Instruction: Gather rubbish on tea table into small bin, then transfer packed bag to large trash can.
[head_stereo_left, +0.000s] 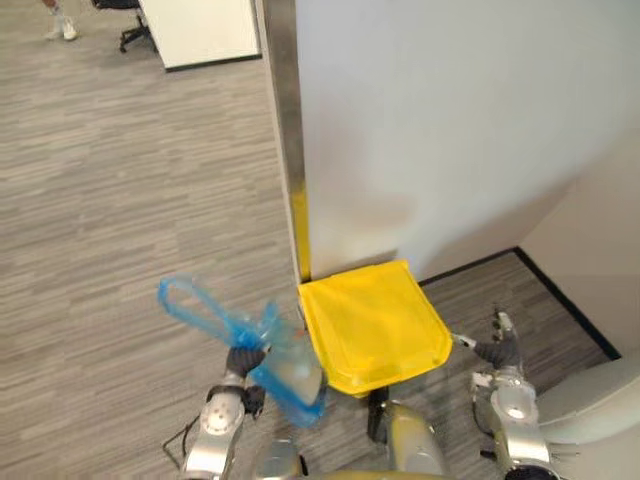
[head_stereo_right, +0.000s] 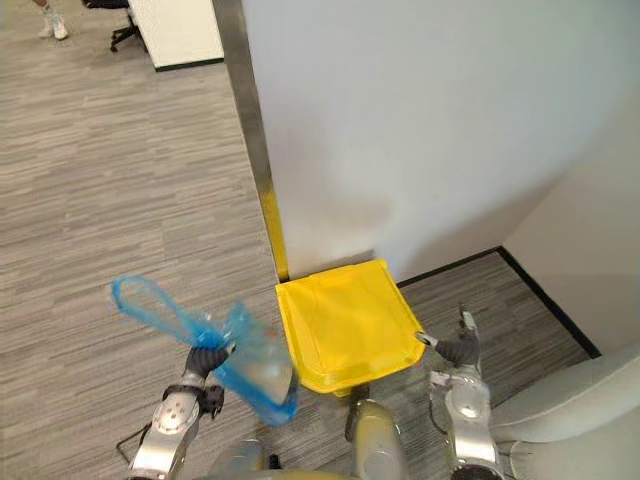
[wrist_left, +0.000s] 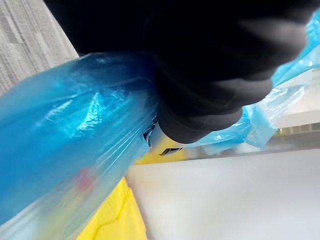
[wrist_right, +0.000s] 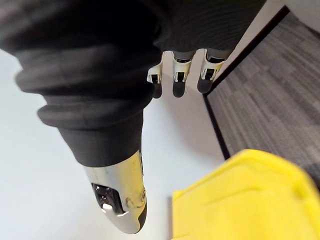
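Left eye view: dangling blue bag (head_stereo_left: 291, 377) just at eight o'clock of yellow trash can (head_stereo_left: 372, 322), lid shut; clenching left hand (head_stereo_left: 243, 361) fingers round its bunched neck. Judging it light, soft, slippery; favouring that gathered neck over thin film. Hovering right hand (head_stereo_left: 498, 352), fingers relaxed and empty, at four o'clock.

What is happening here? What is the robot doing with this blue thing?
The robot's left hand grips a blue bag near its top and holds it up beside a yellow bin, which stands against a white wall and looks shut. The right hand is at the bin's other edge, fingers relaxed, holding nothing. The bag is not yet in the bin.
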